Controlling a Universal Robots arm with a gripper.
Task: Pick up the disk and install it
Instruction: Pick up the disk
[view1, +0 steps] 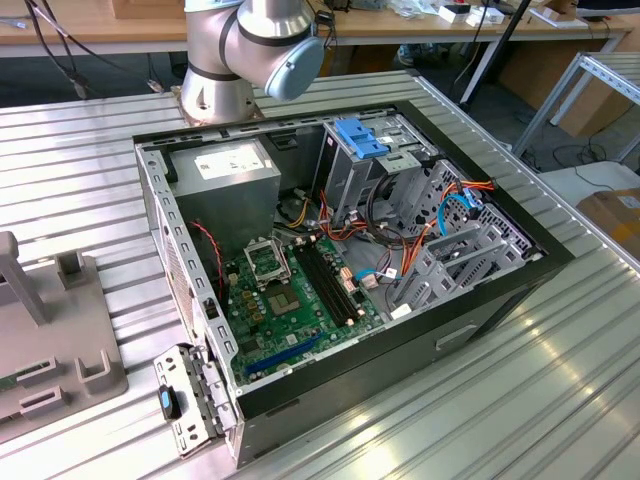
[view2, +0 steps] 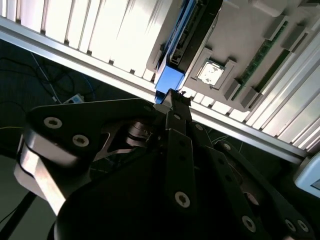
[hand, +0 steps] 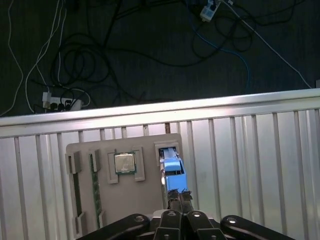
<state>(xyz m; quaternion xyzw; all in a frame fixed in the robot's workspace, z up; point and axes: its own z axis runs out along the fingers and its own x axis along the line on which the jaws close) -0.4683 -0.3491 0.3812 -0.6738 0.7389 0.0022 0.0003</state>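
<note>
gripper (hand: 179, 196) closed above the disk (hand: 172, 167)

fingers are pressed together with nothing visible between them, tips lined up with the disk's blue end. i can't tell whether they touch it. the disk stands on edge in a slot of the grey tray (hand: 145, 200), beside the processor chip (hand: 124, 163). in the exterior view, the open computer case (view1: 500, 300) lies on the ribbed metal table (view1: 80, 160).

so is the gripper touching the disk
Cannot tell. In both wrist views the gripper reaches the blue edge of the disk, but neither contact nor a gap shows plainly.
</note>
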